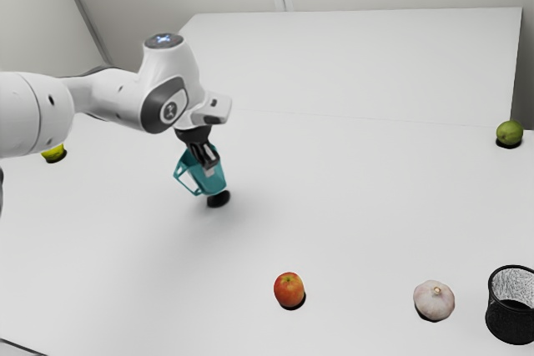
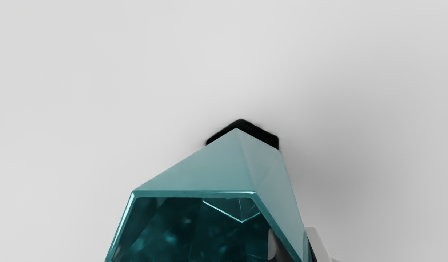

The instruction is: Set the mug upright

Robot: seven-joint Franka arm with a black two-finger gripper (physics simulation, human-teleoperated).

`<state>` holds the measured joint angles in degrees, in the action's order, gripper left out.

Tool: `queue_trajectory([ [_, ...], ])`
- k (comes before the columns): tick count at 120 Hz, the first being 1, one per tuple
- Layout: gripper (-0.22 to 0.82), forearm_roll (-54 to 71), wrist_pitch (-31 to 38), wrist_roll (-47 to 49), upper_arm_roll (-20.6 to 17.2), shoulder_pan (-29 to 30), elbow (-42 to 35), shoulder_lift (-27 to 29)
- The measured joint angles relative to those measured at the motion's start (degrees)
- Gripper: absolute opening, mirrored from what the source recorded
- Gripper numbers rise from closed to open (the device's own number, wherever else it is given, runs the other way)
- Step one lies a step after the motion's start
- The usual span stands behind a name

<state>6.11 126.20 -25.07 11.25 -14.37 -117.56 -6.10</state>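
Jaws clamped on the wall of the teal mug (image 1: 215, 179), one finger (image 2: 273, 244) inside the mouth, the other finger (image 2: 318, 244) against the outer face. Mug tilted, its mouth up toward the hand and its base lower; in the exterior view it leans with the mouth toward 11 o'clock and the base toward 5. Handle (image 1: 183, 178) out on the 9 o'clock side. Faceted body, narrowing from rim to base. Black shadow (image 1: 219, 199) right below the base; cannot tell whether the base touches the table (image 1: 150, 273). White arm (image 1: 108, 96) comes in from about 10 o'clock, hand above the mug. Remaining bearings taken from the mug, 12 being the top of the exterior view. Nearest is a red-orange apple (image 1: 289, 289), at 5 o'clock. Garlic bulb (image 1: 434, 298) at 4 o'clock, farther out than the apple. Black mesh cup (image 1: 511, 324), also at 4, just beyond the garlic and partly cut off by the view's border; it stands upright, open end up. Green fruit (image 1: 510, 132) at 3 o'clock, well apart from the mug, near the table's edge. Yellow fruit (image 1: 54, 153) at 9 o'clock, partly hidden behind the arm.
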Motion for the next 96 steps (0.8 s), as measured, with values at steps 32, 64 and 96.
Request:
queue_trajectory([
  [32, -0.18, 0.0, 0.6, 4.4, -0.1, 0.1, -2.0, -0.4],
  [64, -0.18, -0.2, 1.3, 7.8, -0.1, 0.2, -2.0, -2.3],
  [96, 0.11, -1.0, 1.5, 9.5, -0.1, 0.2, -1.8, -2.7],
])
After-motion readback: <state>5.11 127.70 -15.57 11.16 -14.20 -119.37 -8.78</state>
